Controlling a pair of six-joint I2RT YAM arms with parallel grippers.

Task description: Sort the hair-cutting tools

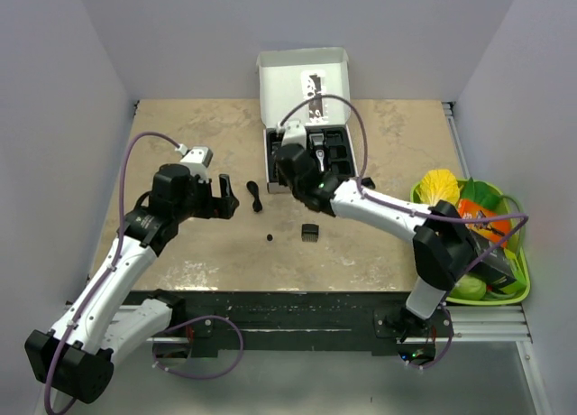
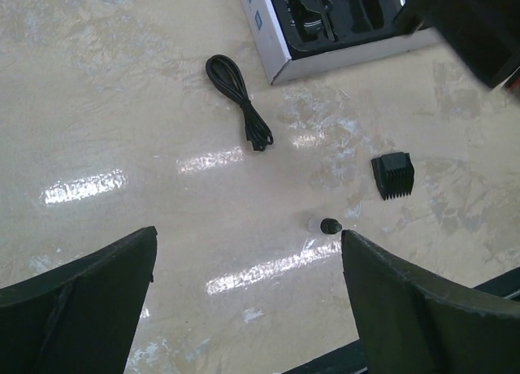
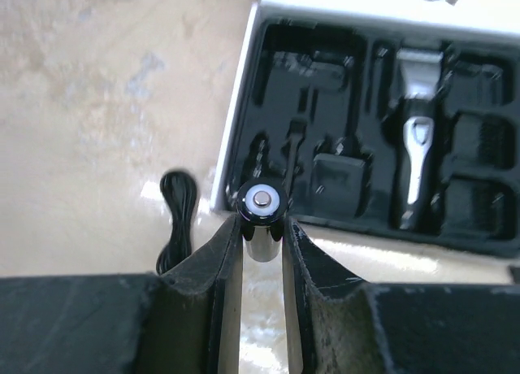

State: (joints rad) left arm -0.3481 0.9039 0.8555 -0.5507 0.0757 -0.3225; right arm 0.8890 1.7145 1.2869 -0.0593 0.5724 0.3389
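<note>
My right gripper (image 3: 262, 221) is shut on a short black cylinder (image 3: 260, 207) with a white and metal end, held over the near left edge of the open box (image 1: 269, 158). The black-and-silver clipper (image 3: 416, 158) lies in the box's black insert, also in the top view (image 1: 319, 148). A coiled black cord (image 2: 240, 102) lies on the table left of the box. A square black comb guard (image 2: 393, 176) and a tiny round bit (image 2: 329, 225) lie in front. My left gripper (image 2: 248, 301) is open and empty above the table, near the round bit.
The box's white lid (image 1: 304, 83) stands upright at the back. A green basket (image 1: 518, 271) with toy vegetables sits at the right edge. The table's front edge is a black rail (image 1: 297, 307).
</note>
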